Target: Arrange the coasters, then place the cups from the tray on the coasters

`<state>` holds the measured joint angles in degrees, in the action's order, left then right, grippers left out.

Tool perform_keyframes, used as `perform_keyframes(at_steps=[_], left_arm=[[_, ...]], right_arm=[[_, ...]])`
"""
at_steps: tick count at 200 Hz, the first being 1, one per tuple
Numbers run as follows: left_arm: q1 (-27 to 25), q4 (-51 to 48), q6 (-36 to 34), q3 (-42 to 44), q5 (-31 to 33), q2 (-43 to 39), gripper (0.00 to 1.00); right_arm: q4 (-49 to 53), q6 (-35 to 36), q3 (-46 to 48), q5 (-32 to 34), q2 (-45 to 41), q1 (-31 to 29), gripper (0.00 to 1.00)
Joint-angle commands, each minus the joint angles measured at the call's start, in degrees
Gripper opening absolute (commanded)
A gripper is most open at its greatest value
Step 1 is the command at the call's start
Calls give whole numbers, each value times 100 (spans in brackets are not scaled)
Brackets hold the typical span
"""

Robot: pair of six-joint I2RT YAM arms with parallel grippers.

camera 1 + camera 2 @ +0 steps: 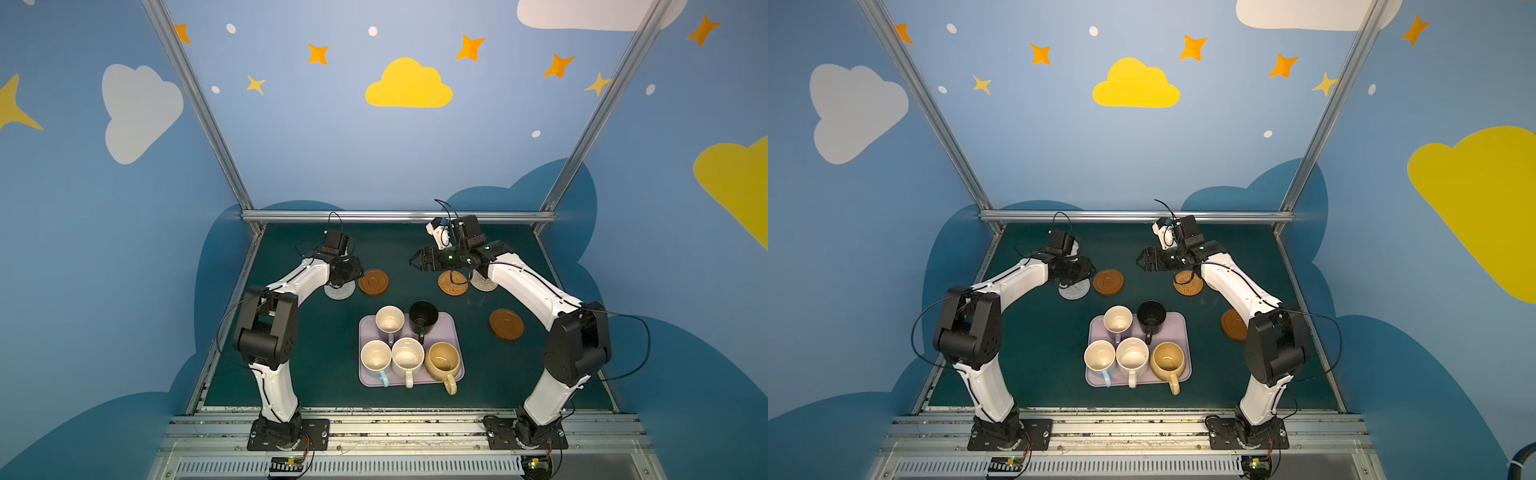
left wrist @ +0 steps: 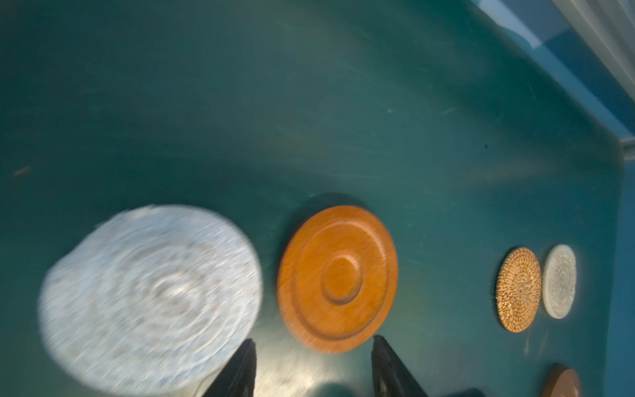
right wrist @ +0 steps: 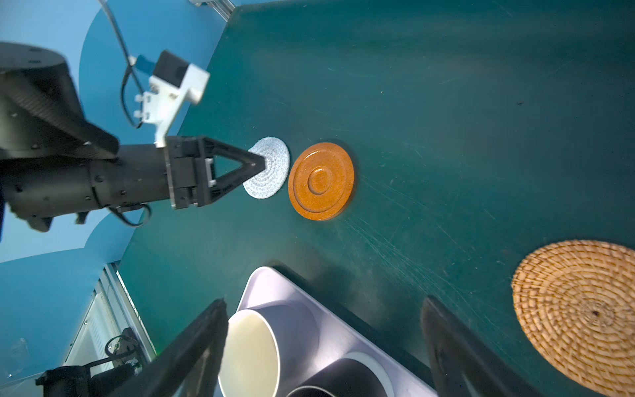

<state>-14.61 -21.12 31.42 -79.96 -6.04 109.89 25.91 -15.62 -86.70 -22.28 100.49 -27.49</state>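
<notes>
Five mugs stand on the lilac tray [image 1: 444, 332] towards the front of the green table [image 1: 291, 374]: lilac mug [image 1: 390, 319] and black mug [image 1: 423, 318] behind, light blue mug [image 1: 376, 356], speckled cream mug [image 1: 408, 357] and mustard mug [image 1: 444, 360] in front.

Over on the left, the left gripper [image 2: 313, 343] points down, fingers apart with only bare table between them. The grey woven coaster [image 1: 340, 291] lies by one tip and a wooden coaster [image 1: 373, 282] just beside it.

The right gripper [image 1: 415, 263] hovers wide and empty, aimed towards the middle. Under its arm lie the orange woven coaster [image 1: 453, 284] and the cream woven coaster [image 1: 484, 282], side by side, the cream one partly hidden. The second wooden coaster [image 1: 506, 324] lies alone, right of the tray.
</notes>
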Motion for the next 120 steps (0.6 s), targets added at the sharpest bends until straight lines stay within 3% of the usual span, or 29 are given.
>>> perform_keyframes(at_steps=[1, 30, 88, 120], left_arm=[[-137, -374, -290, -346, -29, 440, 55], [-212, -555, -292, -652, 98, 761, 50], [-283, -1056, -476, -1184, 571, 1254, 51], [-288, -974, -454, -1168, 423, 1387, 50]], right_arm=[[15, -91, -151, 49, 104, -29, 87], [47, -7, -85, 75, 129, -22, 88], [171, 41, -180, -3, 230, -11, 88], [-38, -84, -82, -119, 200, 64, 88]])
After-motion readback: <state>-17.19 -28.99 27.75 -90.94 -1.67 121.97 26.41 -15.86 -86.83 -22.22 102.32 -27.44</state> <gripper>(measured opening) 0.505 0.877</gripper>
